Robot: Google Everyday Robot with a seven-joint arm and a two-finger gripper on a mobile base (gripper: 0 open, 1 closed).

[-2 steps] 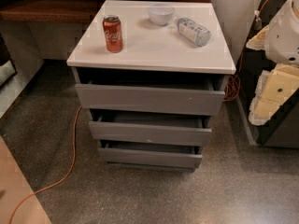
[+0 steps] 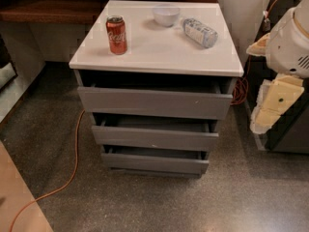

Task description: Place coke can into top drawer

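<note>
Standing near the left edge of the worktop point(image 2: 154, 50), the coke can point(image 2: 116, 35) is seen; the top drawer point(image 2: 154, 103) below is pulled slightly open. Right of it the end effector point(image 2: 273, 103) is held, fully open and empty.

My gripper point(image 2: 276, 103), at the frame's right edge, looks like matt cream plastic. The coke can point(image 2: 116, 35) is glossy red metal with a silver top. The top drawer point(image 2: 154, 103) has a matt grey front, under a smooth white cabinet top point(image 2: 159, 54). The bottle point(image 2: 200, 32) is clear plastic; the floor point(image 2: 241, 197) is speckled and slightly shiny.
</note>
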